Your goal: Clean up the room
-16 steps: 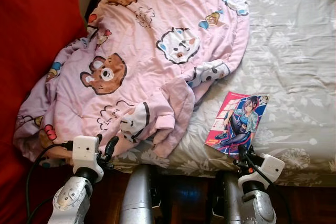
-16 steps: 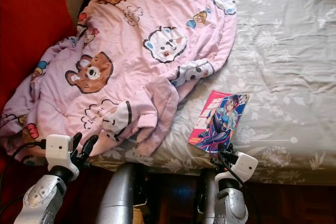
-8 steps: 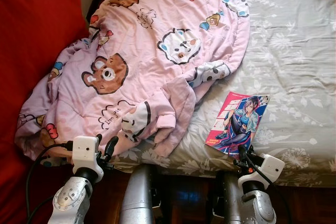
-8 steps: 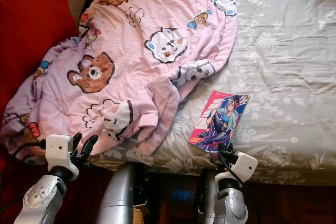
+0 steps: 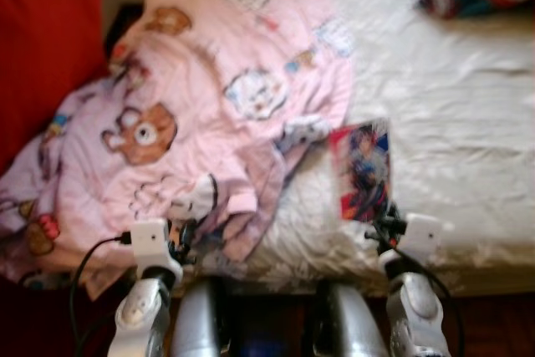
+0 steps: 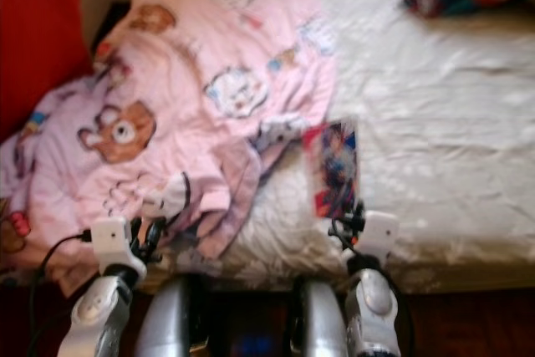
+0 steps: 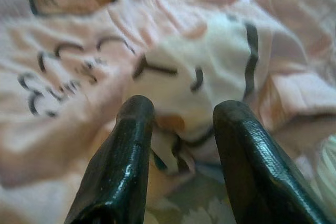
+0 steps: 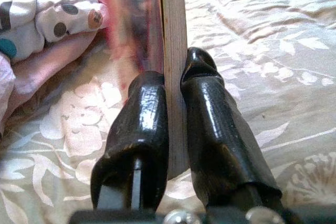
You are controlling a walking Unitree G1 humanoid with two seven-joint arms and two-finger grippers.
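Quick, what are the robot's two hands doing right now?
Left gripper: open, holding nothing, just above the pink blanket.
Right gripper: jaws shut on the comic book, at the bed's edge.

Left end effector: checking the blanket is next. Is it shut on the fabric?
No, the left end effector stands open, fingers apart above the pink blanket.

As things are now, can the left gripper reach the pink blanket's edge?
Probably yes. The left gripper is open and points straight at the pink blanket, whose folds hang over the bed edge just ahead; nothing lies between.
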